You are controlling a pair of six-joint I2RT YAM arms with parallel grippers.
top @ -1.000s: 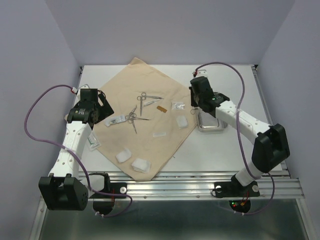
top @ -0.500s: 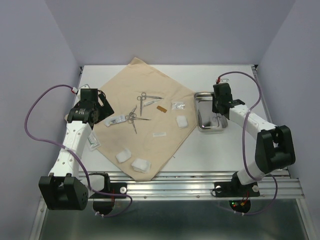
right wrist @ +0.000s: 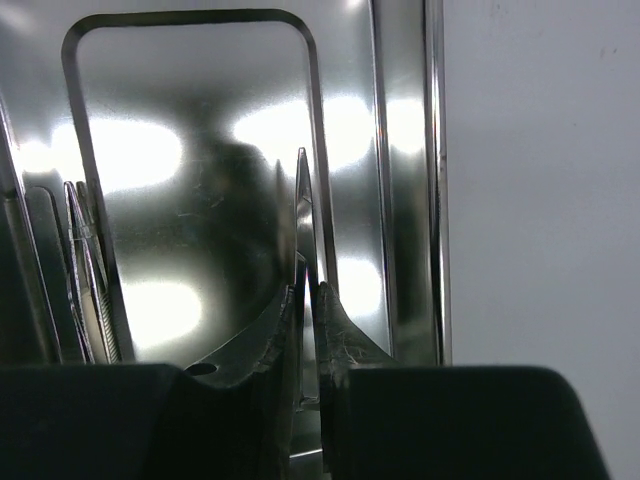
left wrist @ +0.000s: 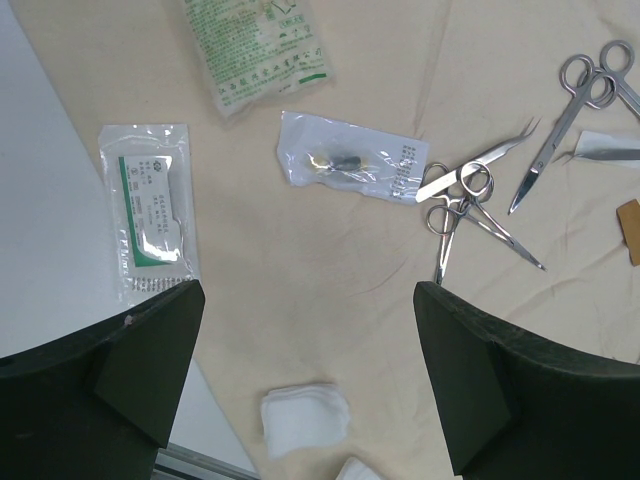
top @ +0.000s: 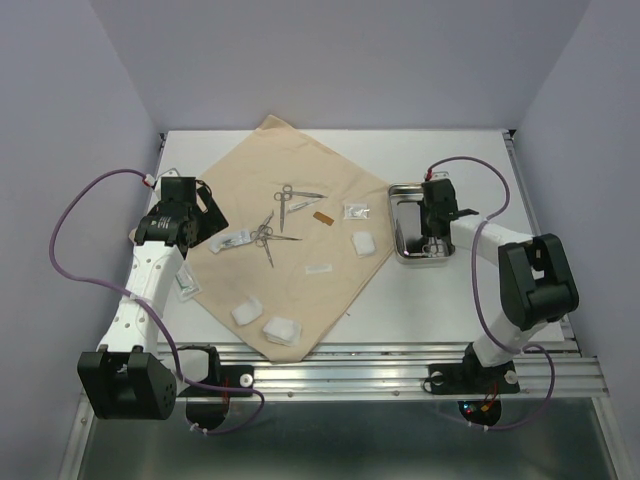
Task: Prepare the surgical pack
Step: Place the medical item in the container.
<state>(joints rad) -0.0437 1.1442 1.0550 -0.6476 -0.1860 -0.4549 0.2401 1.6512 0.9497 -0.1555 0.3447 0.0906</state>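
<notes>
Right of the cloth (top: 250, 180), your right gripper (right wrist: 309, 292), nearly closed, pinches a slim pointed instrument (right wrist: 303, 215) lengthwise over the steel tray (top: 405, 237).

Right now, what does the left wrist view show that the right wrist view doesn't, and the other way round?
Only the left wrist view: the beige cloth with scissors, sealed packets, a gauze pad, and the open left end effector. Only the right wrist view: the steel tray and the right end effector shut on a thin pointed instrument. Both: the white table, beside the cloth in one, beside the tray in the other.
</notes>
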